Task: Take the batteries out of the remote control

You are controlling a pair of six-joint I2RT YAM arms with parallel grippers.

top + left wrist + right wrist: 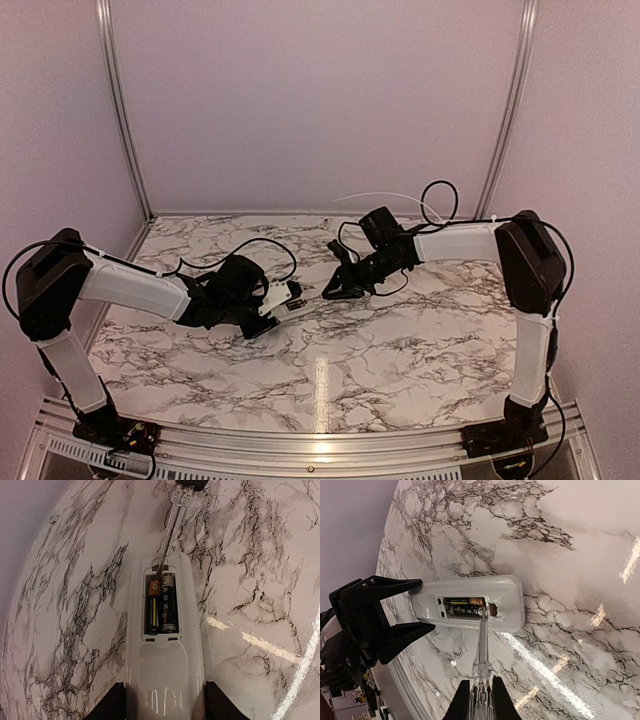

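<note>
The white remote control (pixel 164 665) lies back up on the marble table, its cover off, and also shows in the top view (pixel 287 299). Two dark batteries (pixel 161 605) lie side by side in its open recess; they also show in the right wrist view (pixel 464 607). My left gripper (pixel 164 702) is shut on the remote's near end, fingers on both long sides. My right gripper (pixel 476 700) is shut on a clear-handled screwdriver (pixel 482 650). The tool's metal tip sits in the recess at the batteries' far end (pixel 159 570).
The marble table (pixel 400 350) is walled in by pale panels with aluminium posts (pixel 125 110) at the back corners. A metal rail (pixel 320 440) runs along the near edge. The black left gripper (pixel 375 615) stands close beside the remote in the right wrist view.
</note>
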